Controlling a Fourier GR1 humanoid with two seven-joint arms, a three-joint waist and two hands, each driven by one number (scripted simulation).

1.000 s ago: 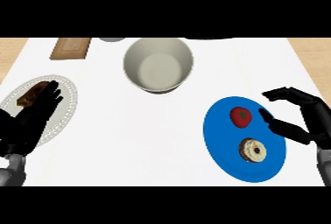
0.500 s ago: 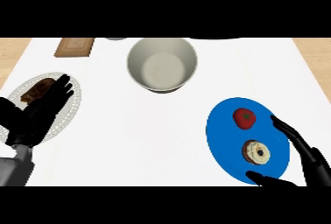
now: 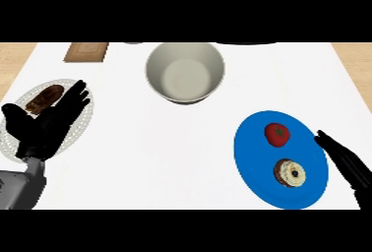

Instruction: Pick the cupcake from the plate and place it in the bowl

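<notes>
Head view: on the white bench (image 3: pixel 138 162) a blue plate (image 3: pixel 251 167) holds the cupcake (image 3: pixel 293 173) beside a red tomato (image 3: pixel 277 134), well apart from the cream bowl (image 3: pixel 186 72). The right hand (image 3: pixel 347 162) rests straight-fingered at the plate's right rim. The left hand (image 3: pixel 49 123) lies open over a white plate (image 3: pixel 81 123) with a brown pastry (image 3: pixel 44 97).

The left hand (image 3: pixel 49 123) rested open at the left edge, fingers up; the right hand (image 3: pixel 347 162) lay flat, fingers straight.

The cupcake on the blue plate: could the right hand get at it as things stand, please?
Probably yes. The right hand is open beside the blue plate's right edge, and the cupcake lies uncovered just to its left; the tomato sits apart, farther up the plate.
</notes>
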